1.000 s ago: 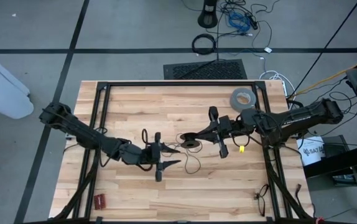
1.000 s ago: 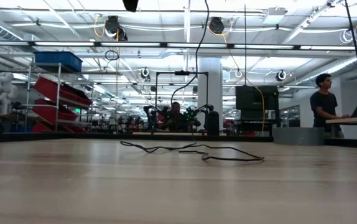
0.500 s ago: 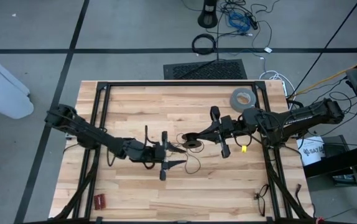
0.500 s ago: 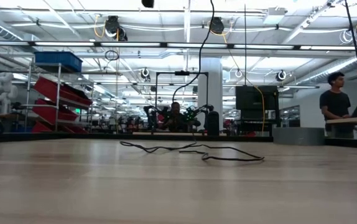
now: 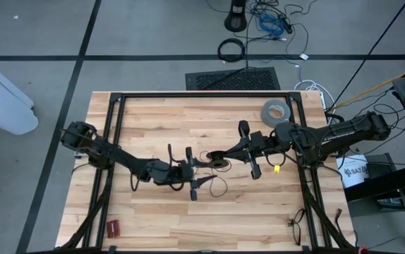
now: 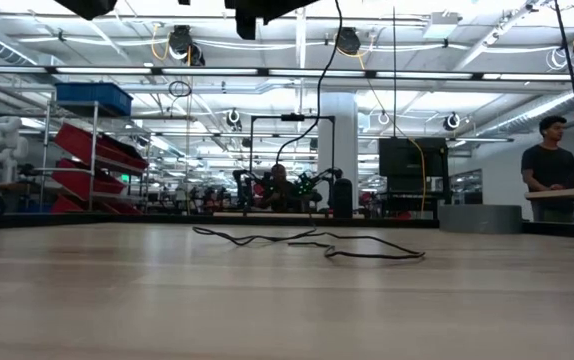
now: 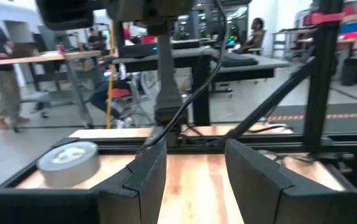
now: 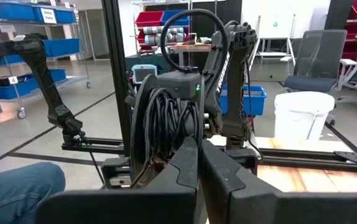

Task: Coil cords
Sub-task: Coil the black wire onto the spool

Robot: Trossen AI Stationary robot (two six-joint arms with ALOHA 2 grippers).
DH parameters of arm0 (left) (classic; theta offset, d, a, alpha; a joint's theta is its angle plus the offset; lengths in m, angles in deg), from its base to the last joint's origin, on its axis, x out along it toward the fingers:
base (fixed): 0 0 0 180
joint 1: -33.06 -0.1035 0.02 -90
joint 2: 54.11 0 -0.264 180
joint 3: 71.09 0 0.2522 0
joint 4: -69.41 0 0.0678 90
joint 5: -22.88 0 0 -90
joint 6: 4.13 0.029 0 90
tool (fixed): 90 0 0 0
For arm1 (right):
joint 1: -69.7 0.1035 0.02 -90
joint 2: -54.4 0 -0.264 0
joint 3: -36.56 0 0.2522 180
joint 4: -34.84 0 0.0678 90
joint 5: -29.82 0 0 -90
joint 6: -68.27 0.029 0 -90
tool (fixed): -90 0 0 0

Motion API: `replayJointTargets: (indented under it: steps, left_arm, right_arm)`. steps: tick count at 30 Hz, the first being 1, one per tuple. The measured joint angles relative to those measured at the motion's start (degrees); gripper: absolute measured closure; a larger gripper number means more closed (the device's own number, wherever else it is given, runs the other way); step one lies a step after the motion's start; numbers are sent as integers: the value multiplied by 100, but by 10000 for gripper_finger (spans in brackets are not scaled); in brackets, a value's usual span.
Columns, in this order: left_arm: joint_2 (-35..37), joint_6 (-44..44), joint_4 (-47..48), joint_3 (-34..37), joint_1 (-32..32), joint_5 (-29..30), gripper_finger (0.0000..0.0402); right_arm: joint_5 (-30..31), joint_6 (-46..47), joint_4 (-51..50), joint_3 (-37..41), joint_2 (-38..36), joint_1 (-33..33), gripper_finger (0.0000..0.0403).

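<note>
Thin black wire cord (image 5: 219, 185): partly wound on spool, rest loose on wooden desk (image 5: 153, 120), between grippers | left gripper (image 5: 204, 171): fingers apart, empty, beside cord | right gripper (image 5: 213, 156): fingers closed on rim of black spool

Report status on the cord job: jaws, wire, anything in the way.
Left gripper open, hovering beside the wire. Right gripper shut on the black spool's rim. Wire partly wound on the spool, the rest loose on the table. Tape roll well off; nothing blocking.
</note>
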Motion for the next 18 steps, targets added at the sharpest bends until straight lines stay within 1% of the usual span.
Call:
replayJointTargets:
  steps: [5, 10, 13, 18]
  left_arm:
    - [2, 5, 215, 12, -41, 114, 230]
    - [4, -220, 18, 324, -285, 118, 230]
    - [4, -299, -389, 532, -371, -103, 230]
    - [6, -301, -690, 569, -485, -696, 230]
  right_arm:
    - [1, -59, -8, 0, -24, 0, 403]
    - [-1, -92, -114, 0, -157, 0, 403]
    - [-1, -100, -177, 0, -254, 0, 403]
    - [-3, -131, -303, 0, -321, 0, 403]
